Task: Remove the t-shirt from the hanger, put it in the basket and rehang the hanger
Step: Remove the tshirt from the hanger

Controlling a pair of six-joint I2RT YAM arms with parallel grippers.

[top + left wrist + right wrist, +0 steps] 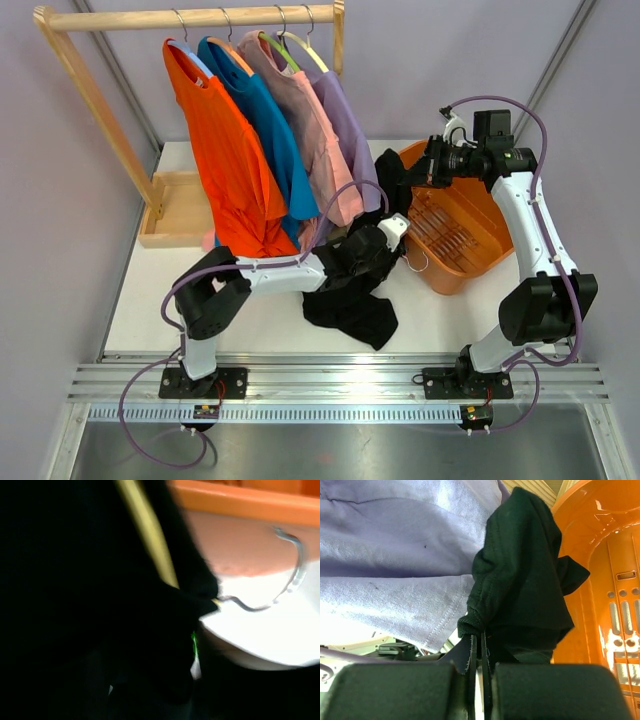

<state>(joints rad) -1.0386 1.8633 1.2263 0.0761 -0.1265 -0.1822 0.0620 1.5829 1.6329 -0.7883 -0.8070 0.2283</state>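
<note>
the black shirt [352, 310] is not off yet, i think. it lies in a heap on the table [150, 300], just left of the basket [470, 235], and one end is pulled up toward the basket rim. the yellow hanger [150, 535] is inside the cloth. its hook [295, 575] pokes out over the table by the basket wall.

my right claw [480, 647] is pressed together on a bunch of the black shirt, up near the basket rim. my left claw [385, 235] is down in the dark cloth by the hanger neck. i cannot tell if it is spread or pinching.

what looks done: the shirt and hanger are off the rack [190, 17], and both arms are on them. what is left: slide the cloth off the hanger arms.

room is tight. the purple shirt [395, 540] hangs right beside my right claw, and the basket is on its other side. the hook could catch on the basket. the open room is the bare table near me and to the left.
</note>
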